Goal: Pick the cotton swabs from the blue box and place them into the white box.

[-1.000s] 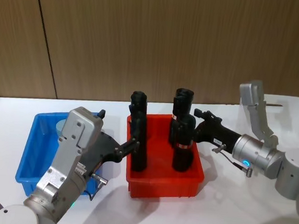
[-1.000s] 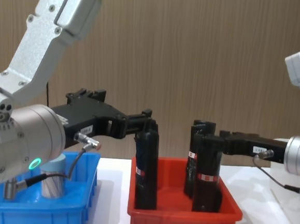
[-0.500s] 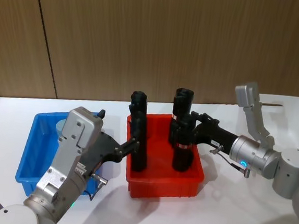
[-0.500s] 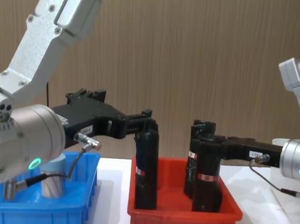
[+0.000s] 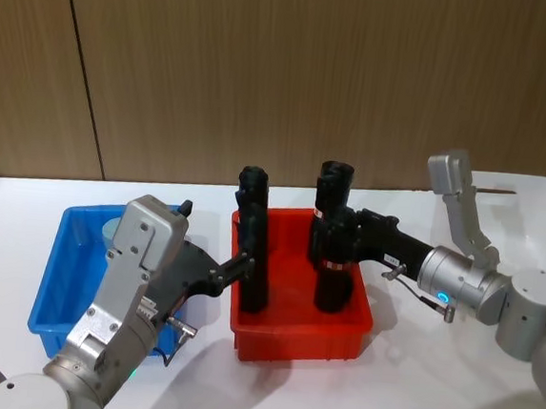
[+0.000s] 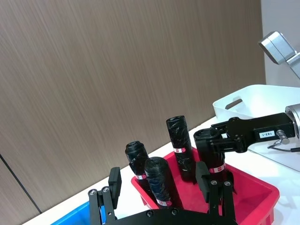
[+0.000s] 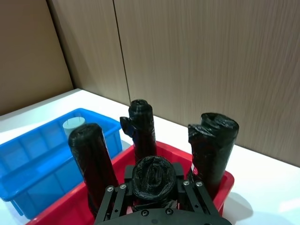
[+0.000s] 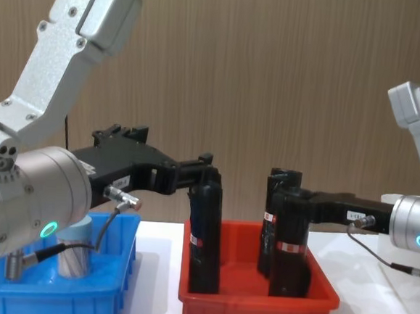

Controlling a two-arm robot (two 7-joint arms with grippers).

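Clearly misaimed: left gripper (image 5: 244,262), jaws open, and right gripper (image 5: 345,228), grip untellable, straddling tall black cylinders (image 5: 334,272) in red plastic bin (image 5: 299,343). Back out gently; seek clear, blue-capped cotton swabs jar (image 8: 75,255) left of red bin, inside bright blue plastic box (image 5: 55,286).

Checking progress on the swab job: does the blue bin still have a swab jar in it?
Yes, the right wrist view shows one swab jar with a pale blue cap standing in the blue bin.

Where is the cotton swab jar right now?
The small clear cotton swab jar with the pale blue cap stands inside the bright blue open plastic bin on the robot's left, beside the red bin and partly hidden behind the left arm in the chest view.
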